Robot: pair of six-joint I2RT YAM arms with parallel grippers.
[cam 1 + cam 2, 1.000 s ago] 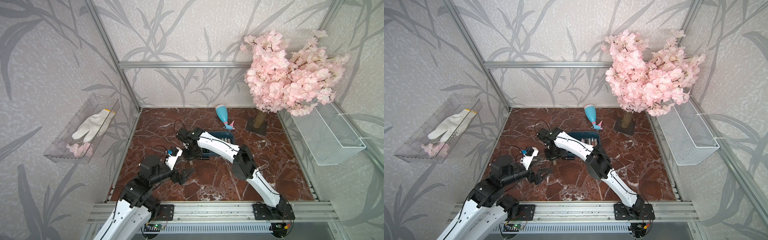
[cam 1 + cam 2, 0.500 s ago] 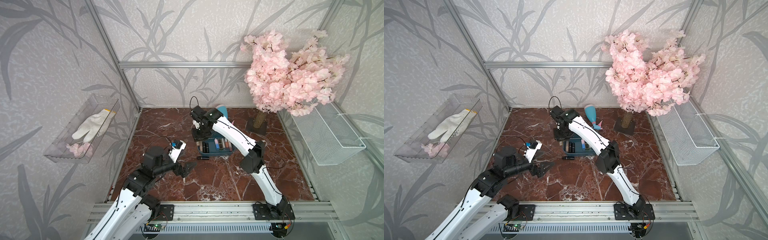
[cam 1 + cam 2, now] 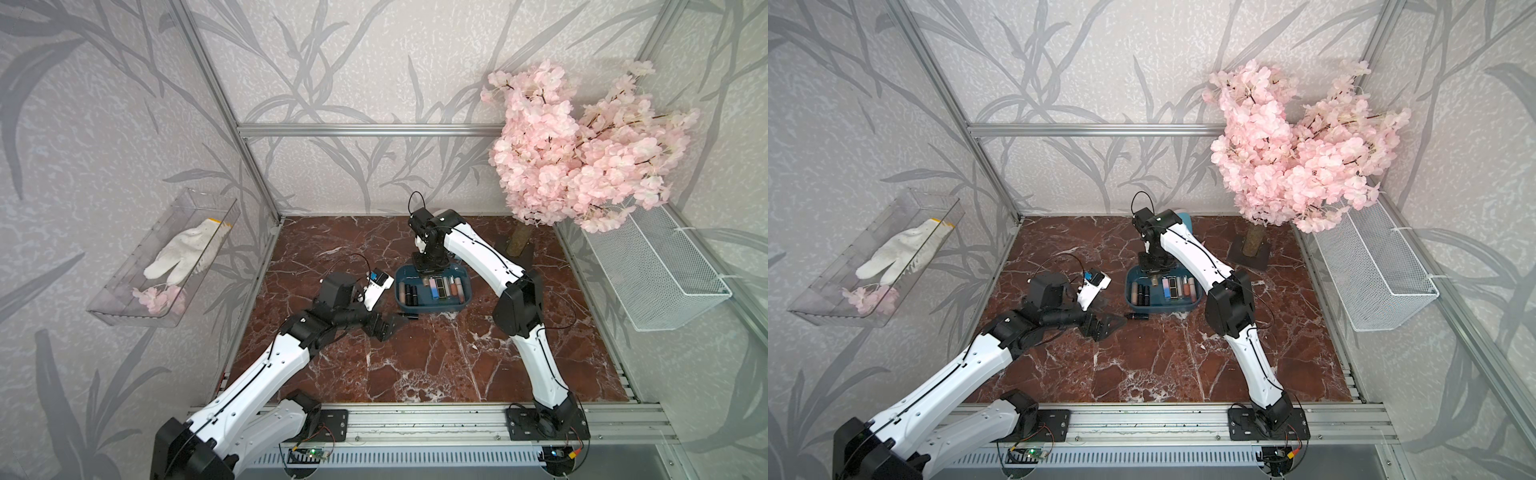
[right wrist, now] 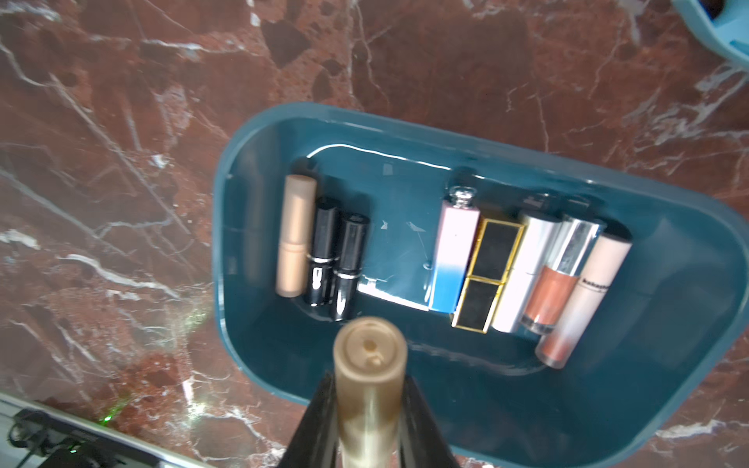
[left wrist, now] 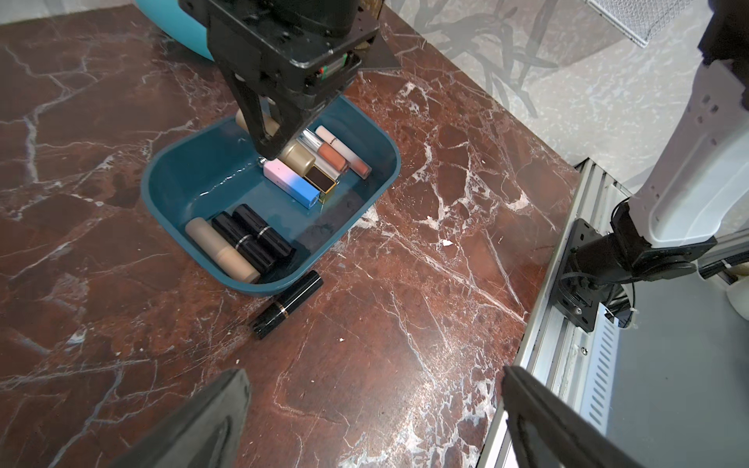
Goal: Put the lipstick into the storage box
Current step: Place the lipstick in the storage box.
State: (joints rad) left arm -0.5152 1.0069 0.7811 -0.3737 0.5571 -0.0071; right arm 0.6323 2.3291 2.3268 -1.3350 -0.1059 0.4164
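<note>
Gold lipstick [image 4: 371,364] is pinched tight in the right gripper [image 4: 367,389] over the storage box [image 4: 259,133]. Next, I think, it must dip and let go. The left gripper [image 5: 373,375] is wide open, empty.

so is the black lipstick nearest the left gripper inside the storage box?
No, that black lipstick lies on the marble tabletop, just outside the storage box.

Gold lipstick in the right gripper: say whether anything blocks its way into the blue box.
Nothing visible does. The right gripper holds the gold lipstick above the blue box, over bare floor beside the lipsticks inside.
</note>
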